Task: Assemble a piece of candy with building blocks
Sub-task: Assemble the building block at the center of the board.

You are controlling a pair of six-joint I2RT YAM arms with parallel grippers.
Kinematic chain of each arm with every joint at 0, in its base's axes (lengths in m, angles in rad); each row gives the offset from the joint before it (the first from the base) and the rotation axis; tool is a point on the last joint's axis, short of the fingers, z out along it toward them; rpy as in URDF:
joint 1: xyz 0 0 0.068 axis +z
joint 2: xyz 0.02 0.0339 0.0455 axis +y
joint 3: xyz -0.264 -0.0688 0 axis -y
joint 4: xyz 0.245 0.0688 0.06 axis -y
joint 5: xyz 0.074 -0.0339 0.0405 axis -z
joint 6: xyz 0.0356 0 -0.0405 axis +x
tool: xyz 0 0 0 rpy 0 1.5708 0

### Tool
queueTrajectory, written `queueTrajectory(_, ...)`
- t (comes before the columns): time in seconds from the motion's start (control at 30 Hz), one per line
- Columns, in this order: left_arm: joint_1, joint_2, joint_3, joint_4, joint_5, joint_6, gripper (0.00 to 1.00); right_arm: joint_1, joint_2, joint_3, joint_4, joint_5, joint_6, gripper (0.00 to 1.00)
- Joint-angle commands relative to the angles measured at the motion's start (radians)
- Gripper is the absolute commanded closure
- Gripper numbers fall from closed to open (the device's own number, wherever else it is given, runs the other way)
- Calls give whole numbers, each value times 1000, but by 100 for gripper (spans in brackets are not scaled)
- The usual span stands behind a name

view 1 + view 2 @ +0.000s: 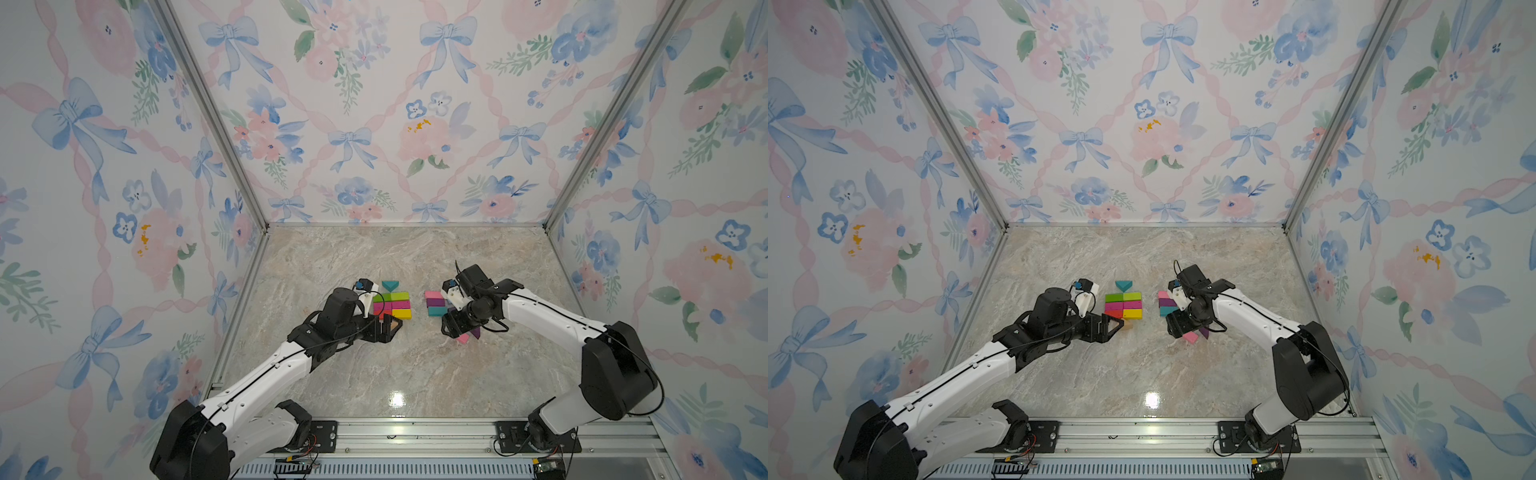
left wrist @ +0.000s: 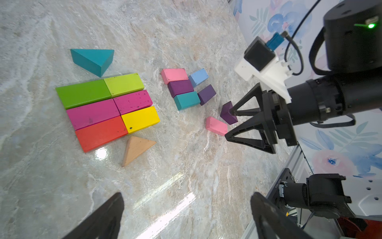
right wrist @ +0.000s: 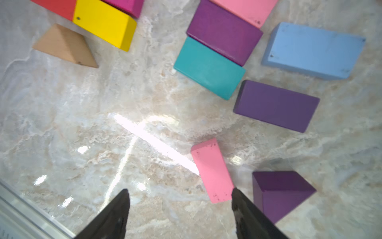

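Note:
Six building blocks lie packed into a flat rectangle (image 1: 392,305): green (image 2: 82,93), lime (image 2: 124,83), two magenta (image 2: 93,112), red (image 2: 101,132) and yellow (image 2: 140,119). A teal wedge (image 2: 93,60) lies just off its green side and a tan wedge (image 2: 136,149) off its red and yellow side. My left gripper (image 2: 187,198) hangs open and empty beside the tan wedge. My right gripper (image 3: 180,191) is open low over the table. One of its fingers stands between a loose pink block (image 3: 213,171) and a purple wedge (image 3: 283,190).
A loose cluster lies to the right of the rectangle: pink (image 2: 174,75), purple (image 2: 180,88), teal (image 2: 187,100), light blue (image 2: 198,77) and dark purple (image 2: 206,94) blocks. Floral walls close three sides. An aluminium rail (image 1: 415,432) runs along the front edge.

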Motion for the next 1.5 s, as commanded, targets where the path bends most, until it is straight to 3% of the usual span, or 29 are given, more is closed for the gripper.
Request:
queueTrajectory(0.0,-8,-28,4,10,-4,-6,2,51,-40,-67,-31,-11,94,21)
queueTrajectory(0.27,-8,-53,-13,11,0,3,2,73,-11,-189,73,-45,178,20)
queueTrajectory(0.5,-6,-51,-15,11,-5,9,2,58,91,-181,104,-54,154,20)
queueTrajectory(1.0,-6,-21,-4,13,-11,7,2,-48,130,-142,146,-69,118,21)
queueTrajectory(1.47,-6,7,15,14,-11,5,2,-43,187,-146,203,-109,134,22)
